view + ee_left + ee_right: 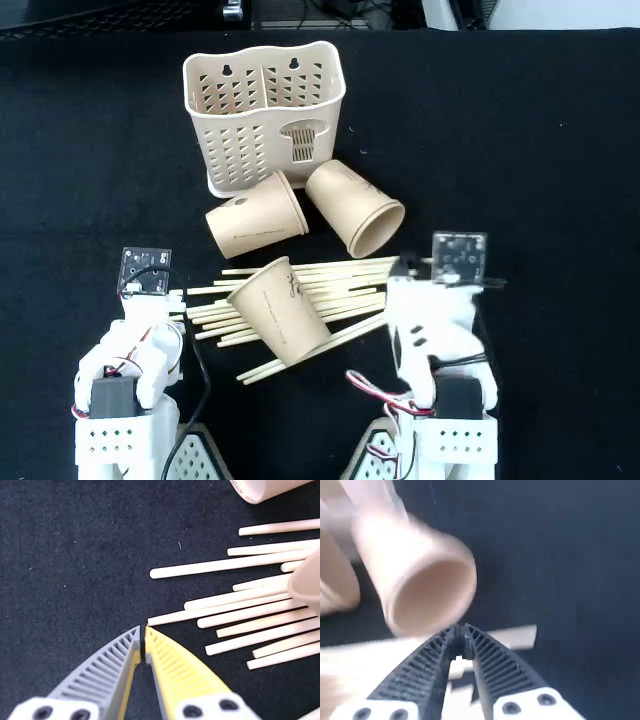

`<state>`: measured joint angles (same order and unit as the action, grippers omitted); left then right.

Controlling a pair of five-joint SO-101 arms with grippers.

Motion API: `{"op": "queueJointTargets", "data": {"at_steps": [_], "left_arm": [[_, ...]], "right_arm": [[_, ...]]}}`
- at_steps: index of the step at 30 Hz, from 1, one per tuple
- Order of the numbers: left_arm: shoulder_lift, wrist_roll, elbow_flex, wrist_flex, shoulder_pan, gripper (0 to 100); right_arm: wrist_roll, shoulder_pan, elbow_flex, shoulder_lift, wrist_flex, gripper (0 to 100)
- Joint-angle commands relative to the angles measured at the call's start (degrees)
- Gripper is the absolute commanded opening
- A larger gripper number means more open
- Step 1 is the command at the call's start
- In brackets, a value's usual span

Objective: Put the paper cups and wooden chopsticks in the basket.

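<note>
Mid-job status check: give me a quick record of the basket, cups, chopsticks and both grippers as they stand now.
basket: upright at the far side, nothing seen inside
cup A: on its side, just in front of the basket
cup B: on its side beside cup A, mouth toward the arms
cup C: lying across the chopsticks
chopsticks: loose pile on the table between the arms
left gripper: shut, empty, by the chopstick ends
right gripper: shut, empty, near a cup's mouth

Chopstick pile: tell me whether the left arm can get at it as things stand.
Probably yes: the left gripper, shut, sits beside the wooden chopsticks, nothing between; the paper cup lies on the pile farther along.
</note>
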<state>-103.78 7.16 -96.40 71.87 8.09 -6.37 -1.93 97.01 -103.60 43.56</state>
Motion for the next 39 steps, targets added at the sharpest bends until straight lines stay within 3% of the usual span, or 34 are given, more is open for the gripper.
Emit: {"op": "queueJointTargets", "data": {"at_steps": [1, 5, 9, 11, 19, 25, 28, 35, 39], "left_arm": [[-0.44, -0.18, -0.84, 1.05, 0.4, 3], [-0.44, -0.18, -0.84, 1.05, 0.4, 3], [-0.44, -0.18, -0.84, 1.05, 0.31, 3], [-0.44, -0.18, -0.84, 1.05, 0.4, 3], [-0.44, -0.18, -0.84, 1.05, 0.4, 3], [-0.44, -0.18, -0.84, 1.05, 0.4, 3], [-0.44, -0.18, -0.84, 1.05, 0.4, 3], [-0.44, -0.18, -0.84, 1.05, 0.4, 3], [-0.44, -0.18, -0.84, 1.05, 0.4, 3]], "right_arm": [[-14.51, 0.62, -0.84, -4.44, -9.93, 1.5], [-16.09, 2.29, -4.97, -4.44, -13.01, 3.1], [-14.86, 3.6, -15.25, -4.26, -5.54, 22.1], [-14.59, 3.96, -20.44, -2.59, -2.2, 26.6], [-13.36, 4.04, -39.69, 25.1, 4.75, 19.1], [6.07, 5.19, -50.07, 54.2, 7.03, 19.1], [11.78, 8.09, -53.41, 64.57, 7.03, 19.1], [12.31, 13.71, -54.99, 75.38, 6.24, 19.1], [17.32, 13.71, -54.99, 76.88, 5.89, 19.1]]}}
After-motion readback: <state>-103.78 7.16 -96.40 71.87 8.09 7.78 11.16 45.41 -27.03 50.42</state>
